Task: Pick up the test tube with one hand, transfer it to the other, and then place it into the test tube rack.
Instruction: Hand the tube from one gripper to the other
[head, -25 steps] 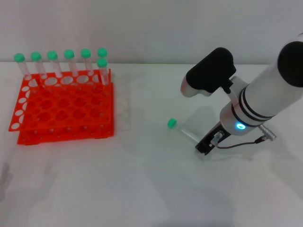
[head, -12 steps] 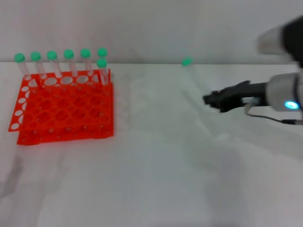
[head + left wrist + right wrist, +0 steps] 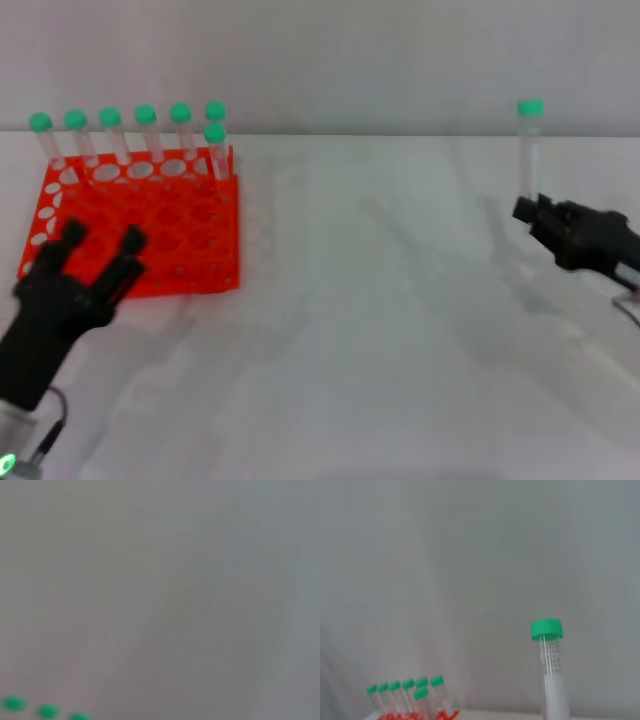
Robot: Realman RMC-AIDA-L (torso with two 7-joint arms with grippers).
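My right gripper [image 3: 535, 212] is shut on the lower end of a clear test tube [image 3: 527, 150] and holds it upright above the table at the right, green cap on top. The tube also shows in the right wrist view [image 3: 551, 672]. The orange-red test tube rack [image 3: 160, 235] stands at the left with several green-capped tubes [image 3: 145, 135] along its back rows; they also show in the right wrist view [image 3: 405, 695]. My left gripper [image 3: 100, 260] is open, fingers spread, at the lower left over the rack's front edge.
The white table [image 3: 350, 330] lies between the rack and the right gripper. A plain pale wall [image 3: 320, 60] stands behind. The left wrist view shows only blur and some green caps [image 3: 45, 710].
The right gripper lifted the tube off the table, swung it right and turned it upright. The left gripper has come into view at the lower left by the rack.
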